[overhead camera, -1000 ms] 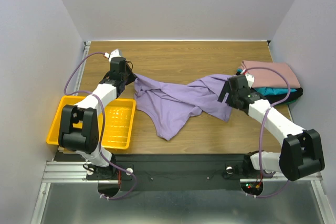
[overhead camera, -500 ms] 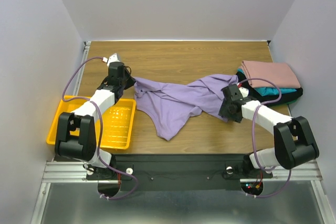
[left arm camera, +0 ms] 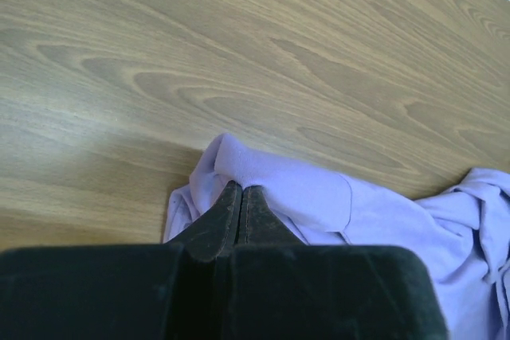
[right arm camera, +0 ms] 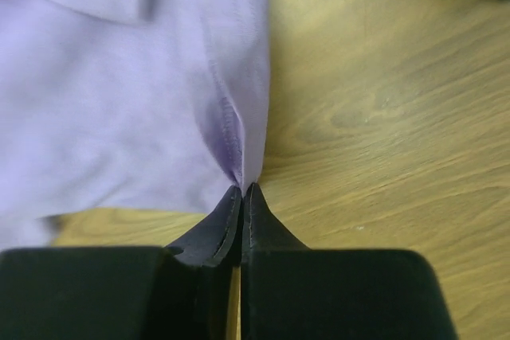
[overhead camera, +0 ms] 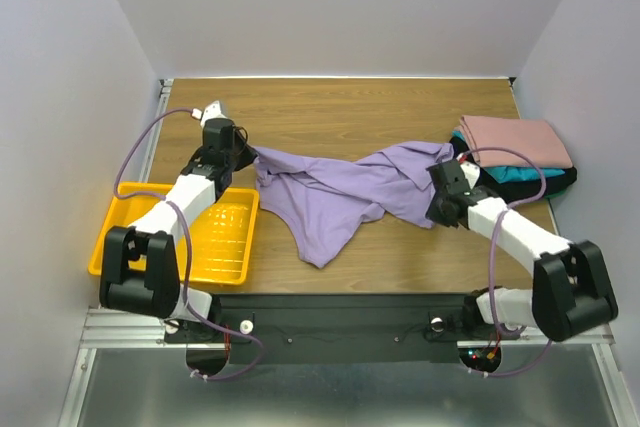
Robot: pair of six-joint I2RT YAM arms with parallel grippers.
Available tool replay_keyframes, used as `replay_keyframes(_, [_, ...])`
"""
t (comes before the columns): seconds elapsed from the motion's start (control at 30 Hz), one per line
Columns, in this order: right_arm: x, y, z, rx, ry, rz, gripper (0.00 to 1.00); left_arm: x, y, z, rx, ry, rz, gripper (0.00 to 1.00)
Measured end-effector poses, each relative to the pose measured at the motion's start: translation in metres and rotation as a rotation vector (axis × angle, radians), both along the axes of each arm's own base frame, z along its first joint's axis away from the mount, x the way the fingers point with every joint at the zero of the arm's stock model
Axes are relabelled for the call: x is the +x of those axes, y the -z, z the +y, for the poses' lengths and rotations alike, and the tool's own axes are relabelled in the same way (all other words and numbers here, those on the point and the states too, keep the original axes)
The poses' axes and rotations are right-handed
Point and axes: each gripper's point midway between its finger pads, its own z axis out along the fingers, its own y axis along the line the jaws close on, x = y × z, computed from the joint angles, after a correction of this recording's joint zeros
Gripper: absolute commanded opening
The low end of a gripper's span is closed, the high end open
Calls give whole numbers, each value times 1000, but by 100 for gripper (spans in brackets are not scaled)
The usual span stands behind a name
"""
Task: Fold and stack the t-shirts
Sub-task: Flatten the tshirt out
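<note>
A lavender t-shirt (overhead camera: 335,192) lies crumpled across the middle of the wooden table. My left gripper (overhead camera: 248,154) is shut on its left corner; in the left wrist view the black fingertips (left arm camera: 233,197) pinch a fold of the lavender t-shirt (left arm camera: 319,197). My right gripper (overhead camera: 436,209) is shut on the shirt's right hem; the right wrist view shows the lavender t-shirt (right arm camera: 119,101) pulled into a pucker at the right gripper (right arm camera: 243,189). At the far right sits a stack of folded t-shirts: dusty pink (overhead camera: 515,139) on top, teal (overhead camera: 515,174) under it, black (overhead camera: 560,183) at the bottom.
A yellow plastic tray (overhead camera: 120,227) sits at the table's front left corner, beside the left arm. Lilac walls close in the table on three sides. Bare wood (overhead camera: 370,112) shows behind the shirt.
My right gripper has gone from open to shut on the shirt's right hem, shifting slightly toward the front. The left gripper has kept its hold and moved hardly at all.
</note>
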Motion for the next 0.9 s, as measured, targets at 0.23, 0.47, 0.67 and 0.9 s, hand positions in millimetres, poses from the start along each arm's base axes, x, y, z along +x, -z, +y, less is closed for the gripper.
replay_keyframes(0.23, [46, -157, 7, 93, -14, -456, 0, -21, -72, 3, -28, 4, -133, 0])
replay_keyframes(0.47, [38, -357, -13, 132, 30, -935, 0, -69, -246, 12, -89, 19, -542, 0])
replay_keyframes(0.67, [13, -435, -32, 117, 72, -1098, 0, -125, -372, 23, -123, 22, -824, 0])
replay_keyframes(0.9, [-14, -514, -46, 98, 73, -1255, 0, -177, -463, 26, -120, 73, -1004, 0])
